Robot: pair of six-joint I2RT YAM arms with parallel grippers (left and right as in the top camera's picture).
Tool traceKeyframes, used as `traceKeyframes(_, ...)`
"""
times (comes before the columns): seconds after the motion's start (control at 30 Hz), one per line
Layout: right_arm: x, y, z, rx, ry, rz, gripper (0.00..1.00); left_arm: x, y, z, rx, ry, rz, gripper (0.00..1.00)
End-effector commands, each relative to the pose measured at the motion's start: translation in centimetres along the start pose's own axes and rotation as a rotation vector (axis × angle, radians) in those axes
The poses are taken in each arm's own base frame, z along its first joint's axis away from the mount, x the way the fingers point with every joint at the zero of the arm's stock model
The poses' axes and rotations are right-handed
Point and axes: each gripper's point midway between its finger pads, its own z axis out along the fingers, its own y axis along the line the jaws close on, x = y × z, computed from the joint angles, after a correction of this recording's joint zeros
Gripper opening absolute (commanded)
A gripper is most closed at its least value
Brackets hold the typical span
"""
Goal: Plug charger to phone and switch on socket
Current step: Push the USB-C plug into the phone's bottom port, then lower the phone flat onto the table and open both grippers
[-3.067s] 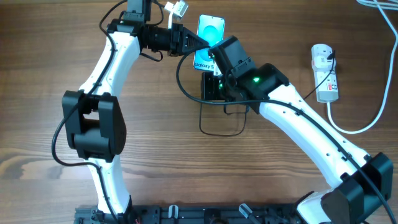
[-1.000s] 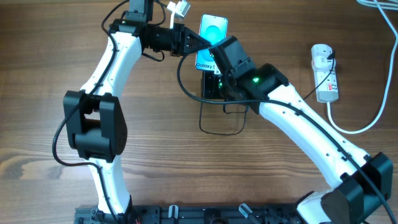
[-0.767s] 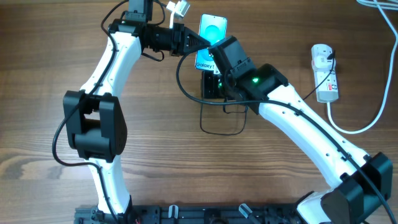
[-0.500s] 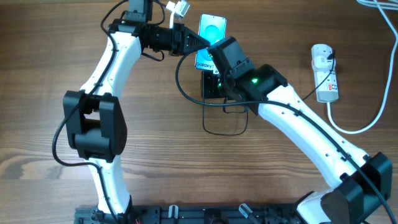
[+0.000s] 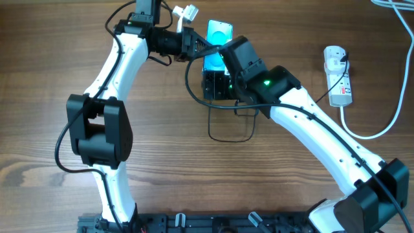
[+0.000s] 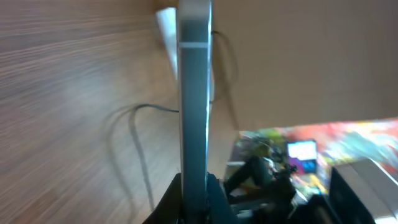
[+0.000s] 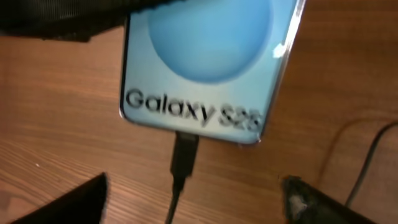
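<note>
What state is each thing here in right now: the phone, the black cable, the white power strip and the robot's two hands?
phone: screen lit blue, gripped by its edges.
charger: tip meets the phone's bottom edge, apparently plugged in.
socket: flat on the table; switch too small to read.
left hand: shut on the phone.
right hand: open, gripping nothing.

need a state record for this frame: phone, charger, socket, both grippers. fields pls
phone: screen lit cyan, clamped at its edge
charger: connector meets the phone's lower edge, looks plugged in; cable loops on the table
left gripper: shut on phone
right gripper: open, fingers spread, cable running between them
socket: far right of table, apart from both arms; switch state too small to tell
remaining: socket switch not yet reached
</note>
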Motion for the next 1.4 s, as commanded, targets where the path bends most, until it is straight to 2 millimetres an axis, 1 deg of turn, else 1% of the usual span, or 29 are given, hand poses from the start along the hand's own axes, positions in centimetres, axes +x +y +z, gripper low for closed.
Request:
traceKeyframes(0.0, 0.4, 0.4, -0.6, -0.020, 0.029, 0.003, 1.00, -0.4, 4.6, -0.5, -0.266, -0.059, -0.151, 0.04)
traceKeyframes(0.07, 0.9, 0.1, -0.6, -0.009, 0.049, 0.007, 1.00, -0.1, 7.1, -0.8, -0.388, -0.085, -0.221, 0.04)
traceKeyframes(0.1, 1.0, 0.0, -0.6, -0.006, 0.053, 0.034, 1.00, 0.1, 7.5, -0.7, -0.398, -0.084, -0.225, 0.04)
traceKeyframes(0.13, 1.2, 0.2, -0.6, -0.014, 0.063, 0.085, 1.00, 0.7, 8.3, -0.4, -0.400, -0.077, -0.242, 0.04)
traceKeyframes(0.17, 1.4, 0.6, -0.6, -0.036, 0.076, 0.085, 1.00, 1.3, 9.2, -0.1, -0.403, -0.073, -0.283, 0.04)
traceKeyframes(0.23, 1.6, 0.7, -0.6, -0.046, 0.087, 0.085, 0.99, 2.5, 11.3, 0.9, -0.406, -0.067, -0.369, 0.04)
traceKeyframes(0.33, 1.8, 0.6, -0.6, -0.042, 0.093, 0.085, 1.00, 3.9, 13.2, 2.7, -0.414, -0.019, -0.392, 0.04)
traceKeyframes(0.37, 1.8, 0.6, -0.6, -0.041, 0.094, 0.085, 1.00, 4.6, 13.7, 3.8, -0.415, 0.012, -0.383, 0.04)
traceKeyframes(0.47, 2.0, 0.5, -0.6, -0.036, 0.101, 0.083, 1.00, 6.1, 14.7, 5.9, -0.421, 0.065, -0.388, 0.04)
traceKeyframes(0.6, 2.0, 0.5, -0.6, -0.034, 0.104, 0.083, 1.00, 6.6, 14.5, 6.0, -0.404, 0.101, -0.332, 0.04)
traceKeyframes(0.67, 2.0, 0.5, -0.6, -0.034, 0.102, 0.083, 1.00, 7.1, 14.5, 5.9, -0.405, 0.130, -0.278, 0.13)
traceKeyframes(0.8, 2.0, 0.5, -0.6, -0.034, 0.103, 0.083, 1.00, 7.3, 14.8, 5.6, -0.419, 0.138, -0.256, 0.24)
traceKeyframes(0.83, 2.1, 0.5, -0.6, -0.033, 0.104, 0.083, 1.00, 7.3, 14.9, 5.6, -0.423, 0.138, -0.257, 0.30)
traceKeyframes(0.87, 2.1, 0.4, -0.6, -0.030, 0.104, 0.083, 1.00, 7.3, 15.0, 5.6, -0.430, 0.136, -0.256, 0.31)
traceKeyframes(0.93, 2.0, 0.1, -0.6, -0.011, 0.099, 0.083, 1.00, 7.5, 15.7, 5.2, -0.478, 0.138, -0.263, 0.39)
traceKeyframes(1.0, 2.1, -0.8, -0.6, 0.032, 0.093, 0.086, 1.00, 8.1, 17.2, 4.2, -0.585, 0.144, -0.283, 0.40)
traceKeyframes(1.03, 2.1, -1.2, -0.6, 0.055, 0.088, 0.086, 1.00, 8.4, 17.9, 3.6, -0.642, 0.149, -0.290, 0.52)
traceKeyframes(1.07, 2.1, -1.3, -0.6, 0.063, 0.087, 0.084, 1.00, 8.6, 18.4, 3.2, -0.678, 0.151, -0.293, 0.67)
traceKeyframes(1.1, 2.1, -1.5, -0.7, 0.072, 0.086, 0.085, 1.00, 8.9, 18.7, 2.8, -0.708, 0.156, -0.298, 0.93)
traceKeyframes(1.13, 2.1, -1.9, -0.7, 0.091, 0.083, 0.085, 1.00, 9.0, 18.9, 2.6, -0.724, 0.160, -0.301, 1.00)
traceKeyframes(1.2, 1.9, -2.7, -0.8, 0.124, 0.075, 0.091, 0.98, 9.2, 19.2, 2.0, -0.747, 0.159, -0.317, 1.00)
traceKeyframes(1.27, 1.6, -4.6, -1.0, 0.182, 0.067, 0.112, 1.00, 8.8, 18.6, 0.9, -0.751, 0.139, -0.331, 1.00)
traceKeyframes(1.33, 1.2, -7.5, -1.4, 0.239, 0.077, 0.172, 1.00, 7.7, 17.6, -1.7, -0.809, 0.072, -0.356, 1.00)
traceKeyframes(1.37, 0.8, -9.3, -1.7, 0.264, 0.079, 0.213, 1.00, 7.0, 16.7, -3.4, -0.842, 0.037, -0.342, 1.00)
